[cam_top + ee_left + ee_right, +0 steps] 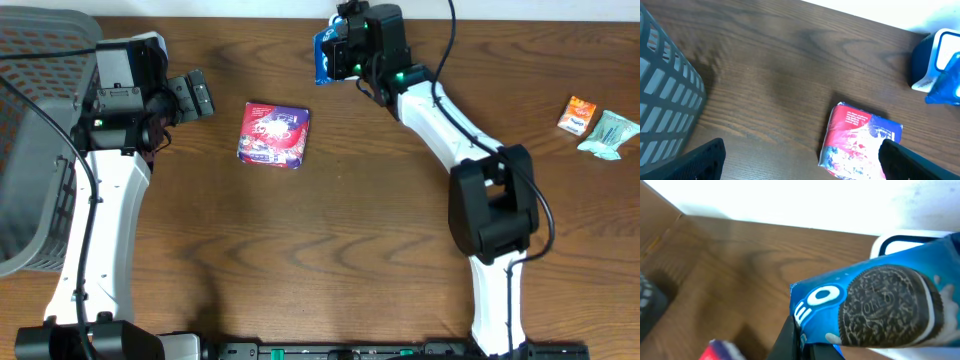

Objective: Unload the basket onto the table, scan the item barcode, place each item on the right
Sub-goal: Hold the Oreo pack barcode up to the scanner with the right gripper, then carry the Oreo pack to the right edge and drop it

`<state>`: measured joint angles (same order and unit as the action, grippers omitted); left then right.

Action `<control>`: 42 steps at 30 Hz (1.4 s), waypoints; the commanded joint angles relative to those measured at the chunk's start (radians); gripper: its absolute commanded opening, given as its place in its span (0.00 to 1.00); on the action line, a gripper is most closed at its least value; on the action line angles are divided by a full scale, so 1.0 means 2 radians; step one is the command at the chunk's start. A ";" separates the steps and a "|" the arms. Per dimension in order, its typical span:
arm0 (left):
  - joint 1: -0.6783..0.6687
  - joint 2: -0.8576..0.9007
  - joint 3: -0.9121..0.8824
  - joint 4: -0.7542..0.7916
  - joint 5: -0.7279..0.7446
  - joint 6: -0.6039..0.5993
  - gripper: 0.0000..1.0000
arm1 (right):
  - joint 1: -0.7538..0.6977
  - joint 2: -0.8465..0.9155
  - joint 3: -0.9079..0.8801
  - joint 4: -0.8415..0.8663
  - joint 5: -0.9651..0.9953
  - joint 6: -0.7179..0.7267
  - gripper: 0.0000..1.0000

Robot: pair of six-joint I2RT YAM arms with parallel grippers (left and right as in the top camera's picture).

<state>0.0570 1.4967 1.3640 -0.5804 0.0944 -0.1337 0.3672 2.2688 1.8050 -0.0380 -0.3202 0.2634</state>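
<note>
Dark wood tbl [330, 250], bright white bkgd [790, 200] beyond

A blue Oreo packet [875, 305] tilts above the table [730, 265]; a red packet [720, 351] shows lower left.

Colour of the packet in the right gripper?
Blue packet with cookie picture; right wrist view.

Basket [30, 140] blocking far left, red packet [274, 134] centre-left, table [320, 250] seemingly open nearer front
</note>
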 commanded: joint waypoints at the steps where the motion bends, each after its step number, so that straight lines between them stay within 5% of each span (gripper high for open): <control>1: 0.001 0.004 -0.001 -0.002 -0.005 0.001 0.98 | -0.007 0.009 0.003 0.017 -0.009 -0.014 0.01; 19: 0.001 0.004 -0.001 -0.002 -0.005 0.001 0.98 | -0.114 -0.073 0.006 -0.048 -0.011 0.053 0.01; 32: 0.001 0.004 -0.001 -0.002 -0.005 0.001 0.98 | -0.290 -0.100 0.006 -0.299 0.093 -0.058 0.01; 42: 0.001 0.004 -0.001 -0.002 -0.005 0.001 0.98 | -0.357 -0.095 -0.026 -0.300 0.187 -0.062 0.01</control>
<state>0.0570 1.4967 1.3640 -0.5804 0.0944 -0.1337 -0.3271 2.0754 1.7718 -0.6567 -0.0055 0.1661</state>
